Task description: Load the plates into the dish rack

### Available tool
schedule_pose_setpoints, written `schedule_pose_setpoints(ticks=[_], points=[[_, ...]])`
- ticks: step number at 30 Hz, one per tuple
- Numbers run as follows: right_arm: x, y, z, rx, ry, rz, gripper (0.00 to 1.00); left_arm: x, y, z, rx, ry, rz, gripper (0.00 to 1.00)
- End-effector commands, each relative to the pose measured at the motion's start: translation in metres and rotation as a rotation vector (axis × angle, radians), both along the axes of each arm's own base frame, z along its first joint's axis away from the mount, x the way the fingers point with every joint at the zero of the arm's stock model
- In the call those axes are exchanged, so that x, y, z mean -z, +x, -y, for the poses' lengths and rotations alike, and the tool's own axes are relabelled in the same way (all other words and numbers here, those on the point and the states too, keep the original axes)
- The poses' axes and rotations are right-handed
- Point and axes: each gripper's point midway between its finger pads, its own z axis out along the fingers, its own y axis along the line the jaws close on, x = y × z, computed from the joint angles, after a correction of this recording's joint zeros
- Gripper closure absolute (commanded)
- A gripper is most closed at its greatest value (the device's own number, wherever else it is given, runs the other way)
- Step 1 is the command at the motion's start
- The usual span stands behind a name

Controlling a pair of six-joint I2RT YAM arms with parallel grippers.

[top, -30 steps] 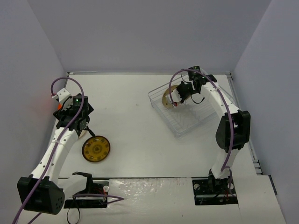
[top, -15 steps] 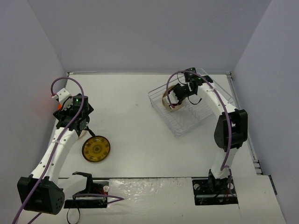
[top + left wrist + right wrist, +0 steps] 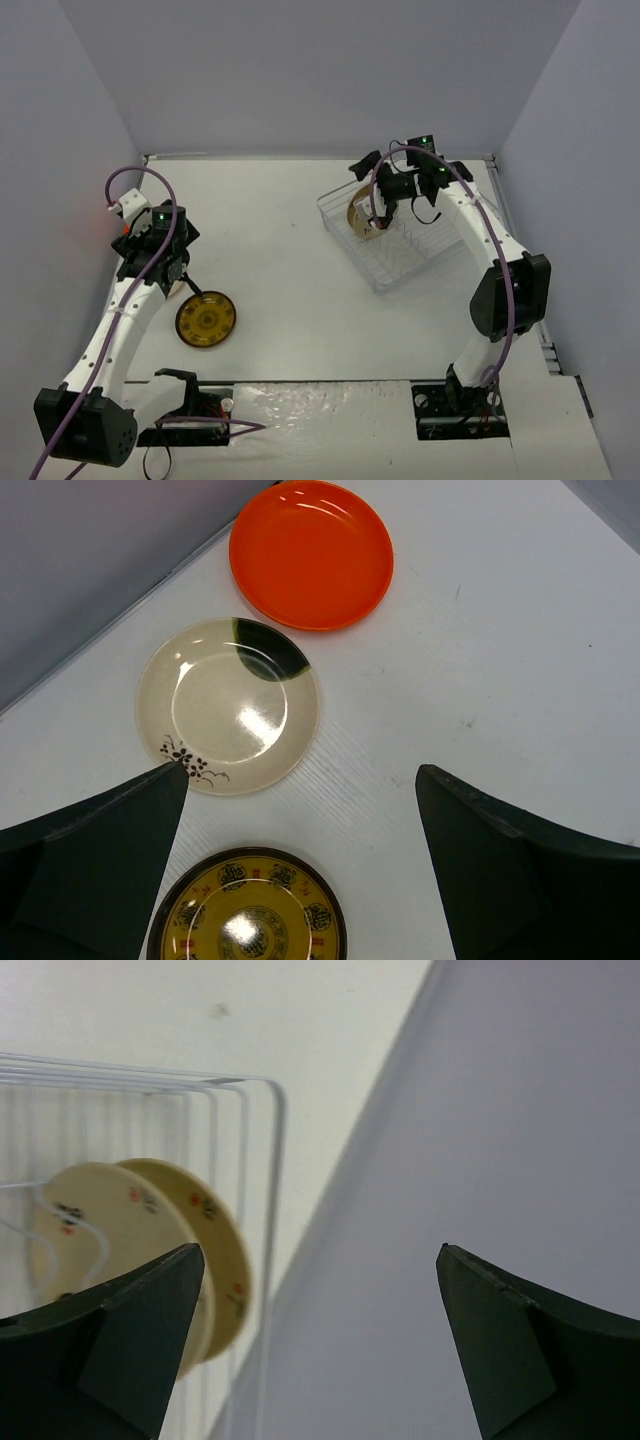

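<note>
The right pincer (image 3: 320,1252) hangs released above the dish rack (image 3: 275,1160), where a cream plate (image 3: 120,1240), perhaps two, stands upright. The left pincer (image 3: 300,770), spread wide over the brown plate (image 3: 245,910) on the tabletop (image 3: 500,630), should straddle its rim squarely before clenching.

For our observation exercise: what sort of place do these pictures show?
Probably a robotics test cell, not a kitchen: white table walled by plain grey panels, a white left arm and right arm bolted to it.
</note>
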Motion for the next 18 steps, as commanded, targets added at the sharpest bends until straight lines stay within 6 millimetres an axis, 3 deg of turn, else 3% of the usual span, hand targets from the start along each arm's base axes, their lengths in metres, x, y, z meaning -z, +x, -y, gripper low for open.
schedule_pose_setpoints(ticks=[1, 3, 4, 6, 9, 10, 11, 14, 18], points=[[-0.103, 0.008, -0.019, 0.009, 0.265, 0.220, 0.00, -0.043, 0.011, 0.002, 0.033, -0.002, 0.141, 0.03], [-0.143, 0.024, -0.018, 0.198, 0.516, 0.110, 0.00, -0.048, 0.014, 0.006, 0.062, -0.003, 0.164, 0.03], [-0.173, 0.033, -0.013, 0.294, 0.672, 0.078, 0.00, -0.050, 0.016, 0.007, 0.075, -0.004, 0.176, 0.03], [-0.195, 0.044, -0.006, 0.412, 0.846, 0.013, 0.00, -0.052, 0.019, 0.010, 0.097, -0.004, 0.186, 0.03], [-0.242, 0.072, 0.027, 0.668, 1.238, -0.105, 0.00, -0.056, 0.028, 0.016, 0.140, -0.007, 0.215, 0.03], [-0.247, 0.081, 0.038, 0.786, 1.453, -0.328, 0.00, -0.057, 0.032, 0.020, 0.159, -0.009, 0.230, 0.03], [-0.249, 0.087, 0.041, 0.827, 1.470, -0.391, 0.00, -0.058, 0.036, 0.021, 0.171, -0.006, 0.240, 0.03], [-0.239, 0.086, 0.023, 0.787, 1.358, -0.512, 0.00, -0.059, 0.042, 0.027, 0.212, -0.008, 0.246, 0.03], [-0.226, 0.087, 0.018, 0.841, 1.474, -0.738, 0.00, -0.056, 0.047, 0.030, 0.226, -0.004, 0.234, 0.03]])
